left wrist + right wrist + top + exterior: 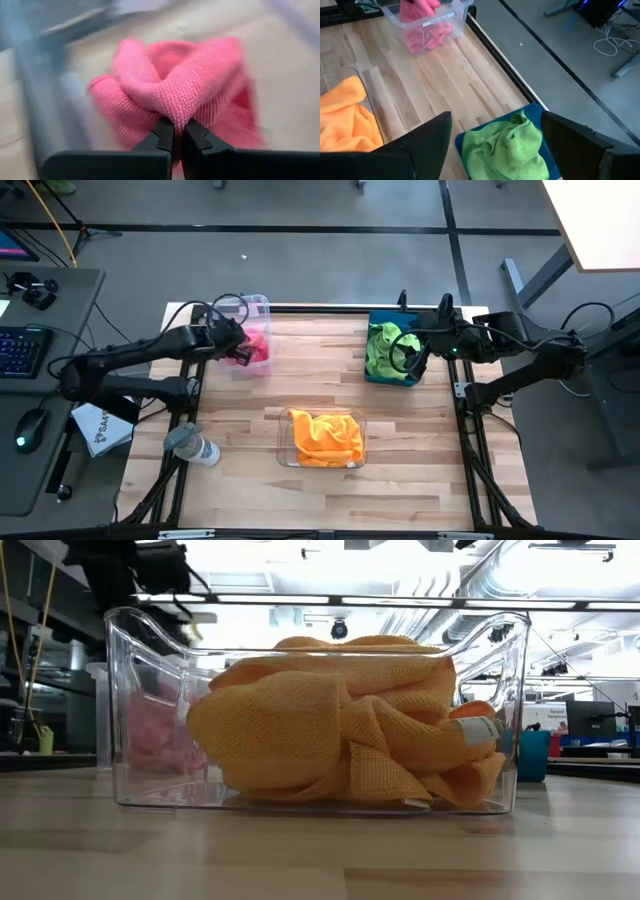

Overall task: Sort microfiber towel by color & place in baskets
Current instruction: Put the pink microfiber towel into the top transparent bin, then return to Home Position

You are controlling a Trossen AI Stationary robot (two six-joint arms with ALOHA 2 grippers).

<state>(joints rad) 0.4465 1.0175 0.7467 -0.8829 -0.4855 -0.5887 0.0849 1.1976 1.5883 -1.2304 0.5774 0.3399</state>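
Note:
My left gripper (240,348) is over the clear basket (258,308) at the table's far left, shut on a pink towel (175,85). More pink cloth (427,32) lies inside that basket. My right gripper (408,358) hovers open above the blue basket (383,318) at the far right. Its fingers stand wide on either side of the green towels (505,147) without touching them. Orange towels (325,438) fill the second clear basket (284,442) at the table's middle, and they fill most of the low view (340,720). My left gripper (179,131) pinches a raised fold (177,112) of the pink towel between its two fingers, from above and pointing down into the basket. The cloth bunches up around the fingertips. Whether its lower part rests on the basket floor cannot be told.
A grey-capped clear bottle (195,446) stands upright near the table's left edge, in front of the left arm. Bare wood lies between the three baskets and along the near edge. A desk with a keyboard and mouse stands to the left of the table.

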